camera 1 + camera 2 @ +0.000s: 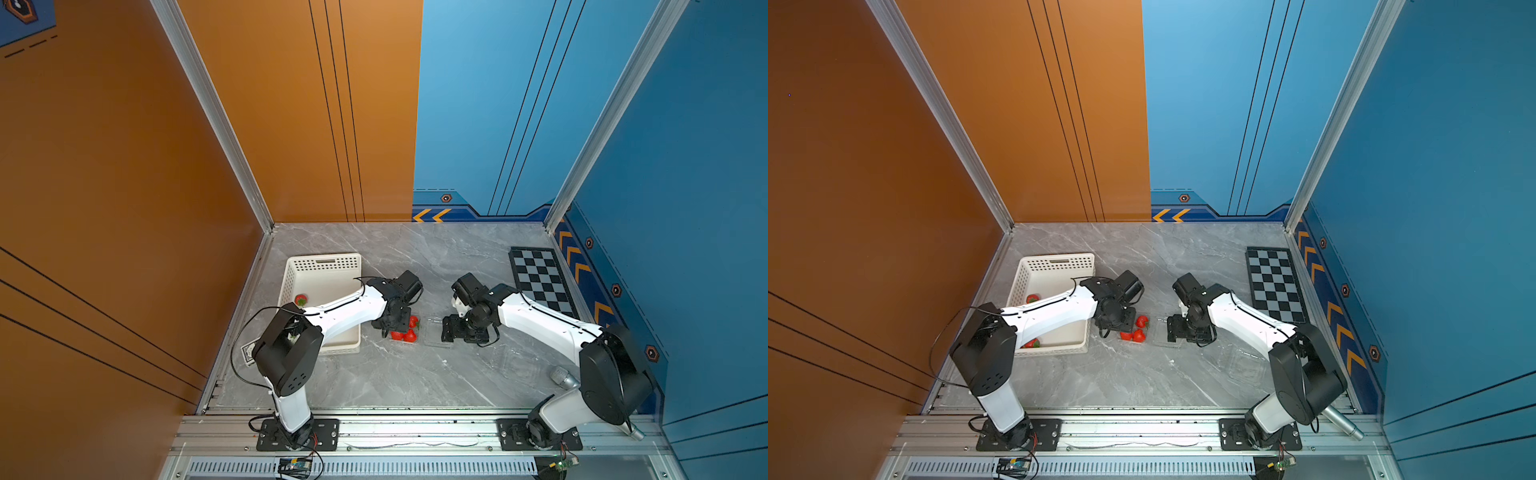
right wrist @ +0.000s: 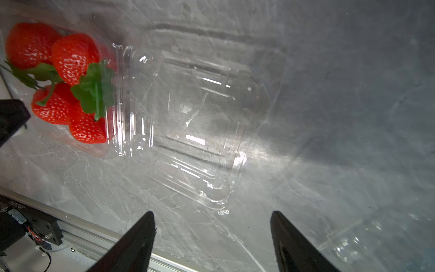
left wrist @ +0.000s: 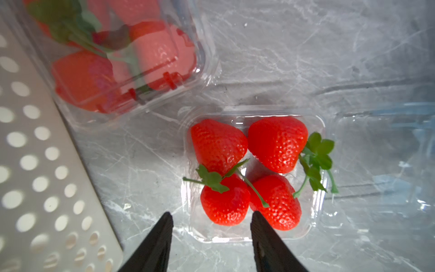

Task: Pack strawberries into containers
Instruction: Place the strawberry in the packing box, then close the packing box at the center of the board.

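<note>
Several red strawberries [image 3: 235, 164] lie in the tray half of an open clear container [image 3: 317, 122]. Its lid half [image 2: 195, 122] lies flat on the table beside them. My left gripper [image 3: 211, 215] hangs open just above the tray's near rim, with nothing between its fingers. My right gripper [image 2: 211, 214] stands open over bare table just short of the lid's edge. In both top views the berries [image 1: 407, 330] [image 1: 1136, 330] sit between the two grippers. A second container [image 3: 122, 58], lid shut, holds more strawberries next to the basket.
A white perforated basket [image 1: 320, 266] stands at the left with strawberries [image 1: 1032, 298] in it. An empty clear container [image 1: 1246, 365] lies near the right arm. A checkerboard [image 1: 540, 278] lies at the back right, and a silver cylinder [image 1: 561, 376] at the front right.
</note>
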You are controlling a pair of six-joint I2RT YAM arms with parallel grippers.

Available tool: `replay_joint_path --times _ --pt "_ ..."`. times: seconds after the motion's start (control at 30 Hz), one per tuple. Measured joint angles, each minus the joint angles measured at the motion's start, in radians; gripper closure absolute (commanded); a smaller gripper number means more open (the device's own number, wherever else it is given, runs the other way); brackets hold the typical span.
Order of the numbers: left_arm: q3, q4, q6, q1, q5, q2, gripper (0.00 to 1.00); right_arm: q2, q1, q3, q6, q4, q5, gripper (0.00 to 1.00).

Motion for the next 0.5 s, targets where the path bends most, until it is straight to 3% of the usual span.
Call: replay_joint_path --times 0.5 --pt "-0.065 -0.004 -0.058 0.078 -0.02 -0.024 0.61 0.061 0.0 0.0 0.012 0.026 -0.005 0.17"
